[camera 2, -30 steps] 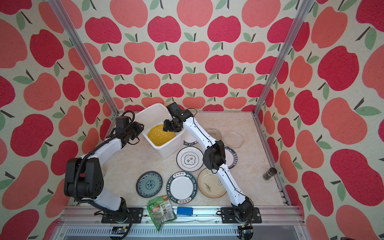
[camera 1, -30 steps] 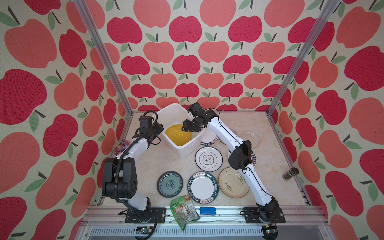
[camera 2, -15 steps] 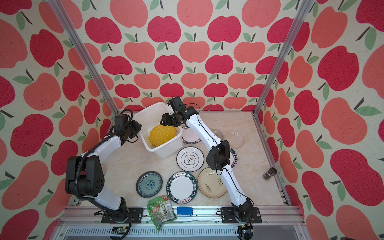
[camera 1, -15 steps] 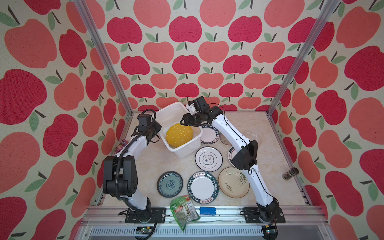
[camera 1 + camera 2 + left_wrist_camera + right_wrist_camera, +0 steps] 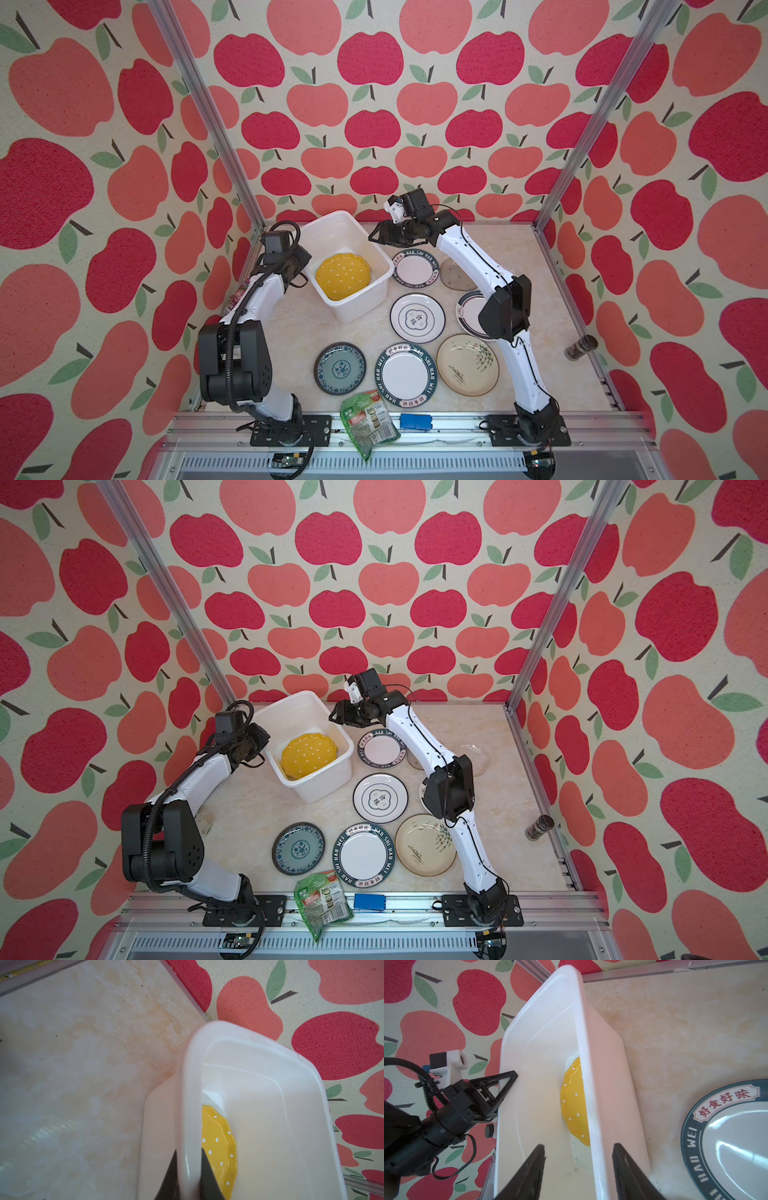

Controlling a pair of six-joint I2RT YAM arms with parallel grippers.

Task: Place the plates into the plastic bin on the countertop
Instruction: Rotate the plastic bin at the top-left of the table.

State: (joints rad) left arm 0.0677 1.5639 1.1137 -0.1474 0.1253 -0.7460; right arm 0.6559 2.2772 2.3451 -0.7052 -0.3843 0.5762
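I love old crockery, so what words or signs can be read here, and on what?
"好食好味": red label on the rim of the lettered plate beside the plastic bin.
"HAO SHI HAO WEI": white letters around that rim and the front plate rim.
Unreadable, too small: middle plate centre characters; green packet print.

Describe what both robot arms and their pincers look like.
Both the left arm and right arm have white shells with bulky black joints. A ribbed black hose loops along the left one; a thin black wire runs along the right. The left pincer and right pincer have black, pointed triangular fingers.
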